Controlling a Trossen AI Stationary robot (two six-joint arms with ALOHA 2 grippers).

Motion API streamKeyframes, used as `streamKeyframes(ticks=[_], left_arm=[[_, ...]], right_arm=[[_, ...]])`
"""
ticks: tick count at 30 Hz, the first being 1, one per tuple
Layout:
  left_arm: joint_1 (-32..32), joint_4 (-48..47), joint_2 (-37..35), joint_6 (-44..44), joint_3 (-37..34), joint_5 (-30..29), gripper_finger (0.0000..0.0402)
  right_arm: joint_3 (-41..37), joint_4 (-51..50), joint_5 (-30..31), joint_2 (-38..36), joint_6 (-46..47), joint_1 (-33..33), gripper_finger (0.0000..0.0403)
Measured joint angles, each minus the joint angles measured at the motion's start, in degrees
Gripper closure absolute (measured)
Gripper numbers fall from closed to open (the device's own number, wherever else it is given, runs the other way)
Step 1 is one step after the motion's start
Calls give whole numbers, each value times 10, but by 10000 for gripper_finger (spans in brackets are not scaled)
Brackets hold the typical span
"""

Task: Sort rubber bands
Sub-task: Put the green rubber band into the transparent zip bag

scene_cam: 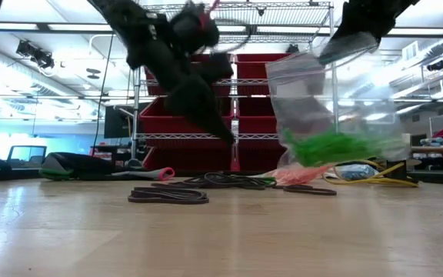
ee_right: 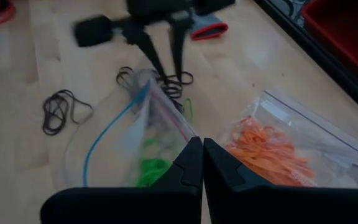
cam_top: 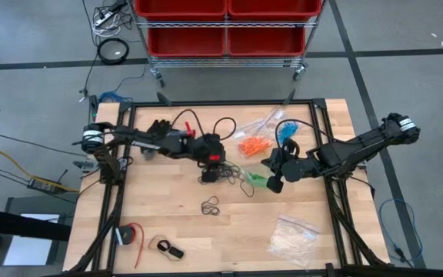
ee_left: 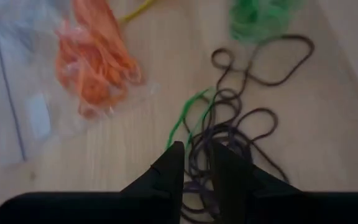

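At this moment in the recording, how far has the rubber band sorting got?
Partly done. Orange rubber bands sit in one clear plastic bag, and green rubber bands fill the clear zip bag that the shut right gripper holds up by its edge. In hand: the left gripper is empty, part open above the tangle of black rubber bands with a stray green band. Left: that tangle and a separate black pile.

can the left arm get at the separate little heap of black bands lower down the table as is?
Probably yes. The black heap lies on bare wood with nothing over it, not far from the left tool. And that tool hovers empty above the tangle, so it has nothing to let go of first.
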Motion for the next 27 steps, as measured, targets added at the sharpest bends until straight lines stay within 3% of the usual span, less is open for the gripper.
streamKeyframes(ticks=[6,14,27], left_arm=[[47,9,48,1,1,54,318],[54,46,90,1,1,74,318],[54,72,102,17,2,76,318]], right_arm=[[0,11,-3,0,0,0,403],[-2,18,-13,0,1,0,403],[-3,34,-13,0,-2,0,403]])
